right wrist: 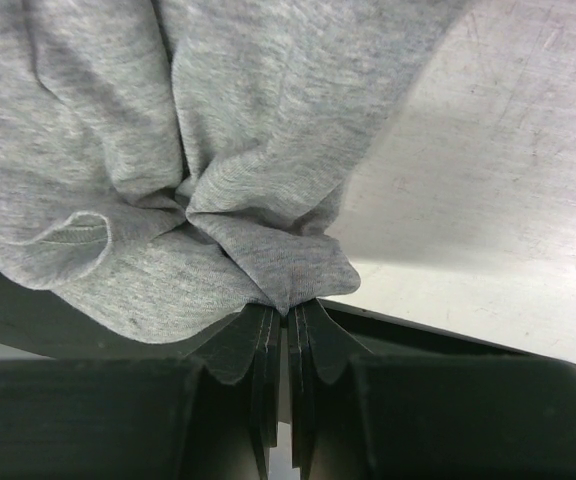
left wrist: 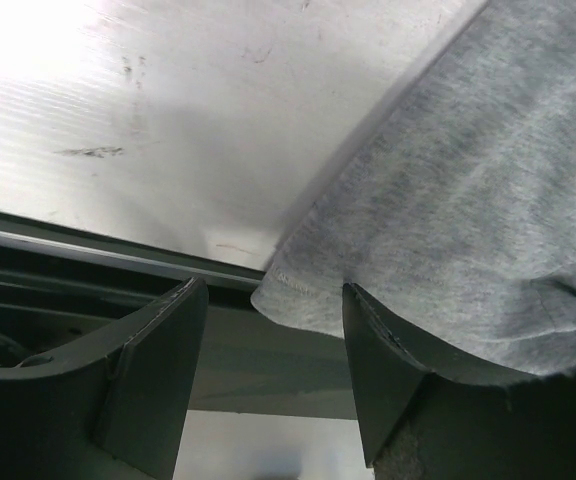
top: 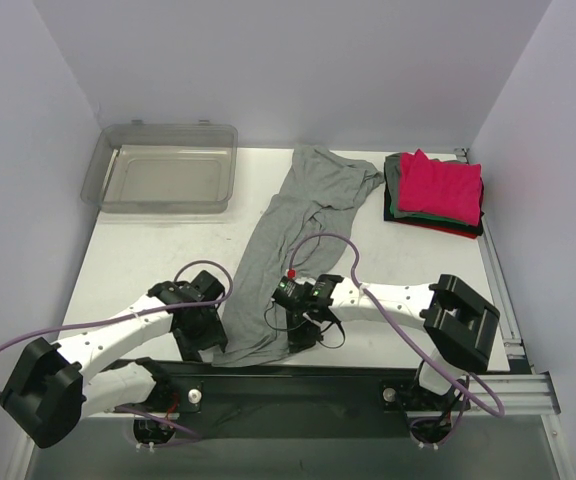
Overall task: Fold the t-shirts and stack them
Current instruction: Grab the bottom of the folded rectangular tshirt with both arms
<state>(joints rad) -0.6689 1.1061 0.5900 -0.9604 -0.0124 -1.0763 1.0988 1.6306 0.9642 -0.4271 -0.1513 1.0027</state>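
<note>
Surface: white table (top: 138,260) closed in by pale walls on three sides, with a dark rail along its near edge.
Grey tee (top: 293,225): bunched lengthwise into a long strip. It runs from the far middle of the table, where it spreads wider, down to the near edge between the two arms.
Right gripper (top: 306,335): set on the near right side of the grey tee. In the wrist view its fingertips (right wrist: 288,312) are pressed together on a pinched fold of the cloth, and creases fan out from the pinch.
Left gripper (top: 206,335): at the tee's near left corner. In the wrist view its two fingers (left wrist: 158,370) stand apart. The hemmed corner of the tee hangs in the gap, beside the finger on that view's right. The cloth passes beneath that finger, and the other finger is clear of it.
Tee against table edge: the near end hangs just past the rail, and both grippers meet it there, one on each side.
Folded stack (top: 400,195): in the far right corner, with a pink-red shirt (top: 443,185) on top and green, dark and grey layers showing at the edges. It lies just beside the tee's far end and well apart from both grippers.
Clear bin (top: 163,170): in the far left corner, apart from the tee.
Cables (top: 118,322): purple loops trail along both arms.
</note>
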